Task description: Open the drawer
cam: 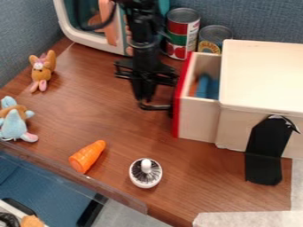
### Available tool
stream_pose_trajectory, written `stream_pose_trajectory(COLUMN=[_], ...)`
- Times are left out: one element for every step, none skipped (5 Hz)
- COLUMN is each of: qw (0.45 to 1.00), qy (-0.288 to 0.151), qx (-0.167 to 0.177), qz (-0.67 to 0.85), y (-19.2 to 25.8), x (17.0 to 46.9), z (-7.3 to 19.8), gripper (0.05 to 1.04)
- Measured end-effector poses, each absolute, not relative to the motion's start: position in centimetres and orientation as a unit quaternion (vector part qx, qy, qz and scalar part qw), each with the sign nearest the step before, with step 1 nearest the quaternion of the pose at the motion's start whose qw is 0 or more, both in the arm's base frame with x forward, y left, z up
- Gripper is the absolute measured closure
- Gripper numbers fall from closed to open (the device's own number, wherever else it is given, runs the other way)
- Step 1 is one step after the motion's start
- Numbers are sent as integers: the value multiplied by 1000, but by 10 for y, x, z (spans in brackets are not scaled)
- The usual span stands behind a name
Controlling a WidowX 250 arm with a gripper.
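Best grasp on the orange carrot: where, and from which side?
Probably its middle, from straight above, pinching across the long sides. The carrot lies flat on the table, long and narrow, with bare wood along both flanks.

Honestly can't read a word from where I'm standing. Tall can [177, 33] by the back edge of the table [133, 133] has print on its red, green and white label, and the shorter can [214, 34] beside it has some yellowish lettering, all too blurry for me.
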State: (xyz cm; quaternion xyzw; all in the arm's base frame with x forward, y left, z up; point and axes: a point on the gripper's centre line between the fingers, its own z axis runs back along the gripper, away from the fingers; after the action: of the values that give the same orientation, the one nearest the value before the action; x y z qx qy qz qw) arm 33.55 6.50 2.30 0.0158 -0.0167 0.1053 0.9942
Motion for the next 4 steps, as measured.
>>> stream_pose_trajectory(qw=[993,991,990,992], qy=[-19,-19,-37,-60], qx=[31,29,33,43], qz=[114,133,129,104], y=[77,91,90,87], x=[326,320,316,316], z=[26,36,55,80], gripper=[899,663,348,99])
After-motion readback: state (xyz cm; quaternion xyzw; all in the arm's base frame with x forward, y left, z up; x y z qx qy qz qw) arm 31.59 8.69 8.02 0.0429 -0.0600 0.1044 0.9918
